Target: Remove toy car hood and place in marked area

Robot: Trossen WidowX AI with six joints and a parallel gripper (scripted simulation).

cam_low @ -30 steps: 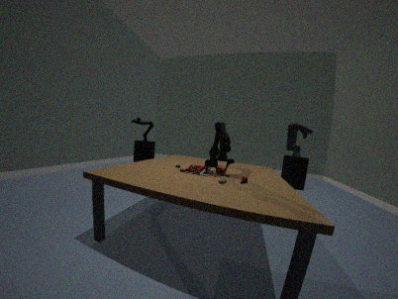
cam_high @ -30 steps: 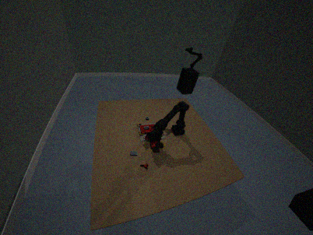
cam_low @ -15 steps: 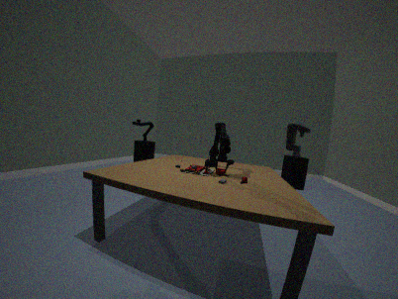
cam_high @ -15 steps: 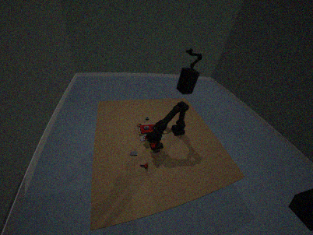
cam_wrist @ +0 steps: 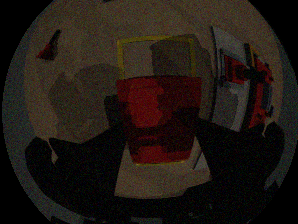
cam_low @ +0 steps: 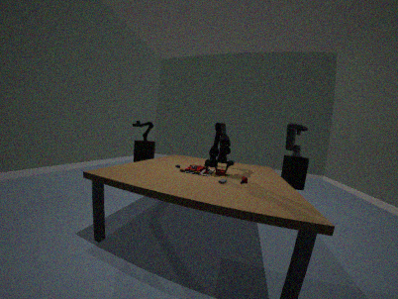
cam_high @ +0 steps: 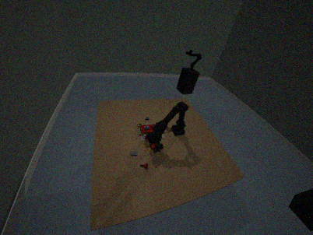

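Observation:
My gripper [cam_wrist: 160,123] [cam_high: 156,145] [cam_low: 219,169] is shut on the red hood [cam_wrist: 160,116] [cam_high: 153,147] and holds it low over the table. In the wrist view the hood hangs over the near part of the yellow-outlined marked area [cam_wrist: 120,59]; I cannot tell whether it touches the table. The red and white toy car [cam_wrist: 241,90] [cam_high: 145,131] [cam_low: 195,169] stands just beside the area, to the right in the wrist view. Much of the area's outline is hidden behind the hood.
A small grey part [cam_high: 134,153] and a small red part [cam_high: 144,166] [cam_wrist: 49,44] lie loose on the wooden table top [cam_high: 117,194]. Another small part [cam_high: 147,118] lies behind the car. Dark pedestals carrying other robot arms stand off the table.

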